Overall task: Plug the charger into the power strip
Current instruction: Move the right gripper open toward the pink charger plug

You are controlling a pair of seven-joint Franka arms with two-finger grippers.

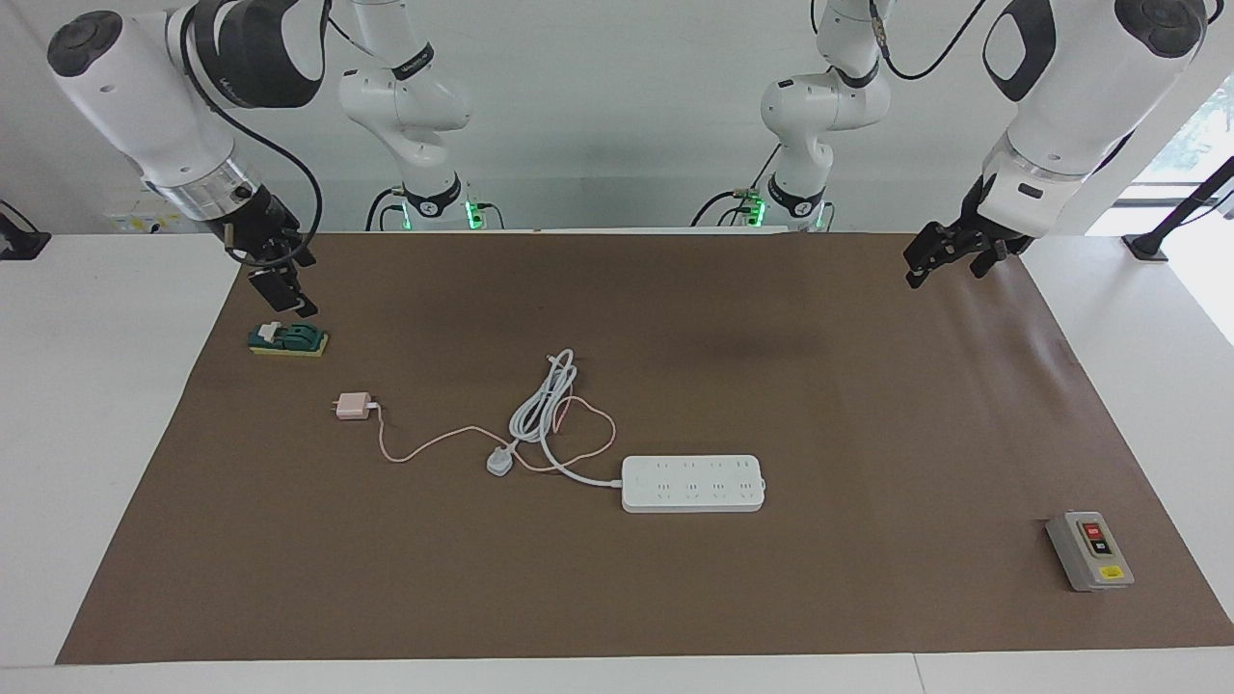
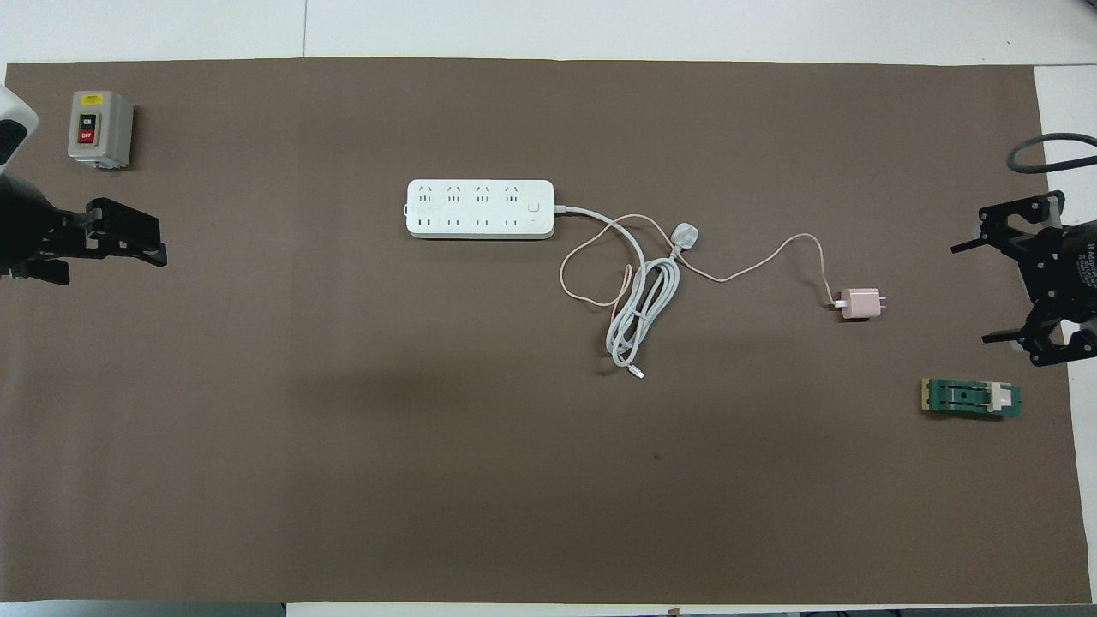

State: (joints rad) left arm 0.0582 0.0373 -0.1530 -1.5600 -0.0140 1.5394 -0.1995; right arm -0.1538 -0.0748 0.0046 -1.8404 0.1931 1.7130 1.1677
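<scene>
Pink charger (image 1: 353,406) lies unplugged, well apart from the power strip (image 1: 693,483); right gripper (image 1: 280,285), jaws released, must descend onto it.

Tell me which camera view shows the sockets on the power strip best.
The overhead view. It looks steeply down on the power strip, so both rows of outlets and the button near the cord end read clearly. In the facing view the strip appears whole, but its sockets show only as faint marks.
</scene>
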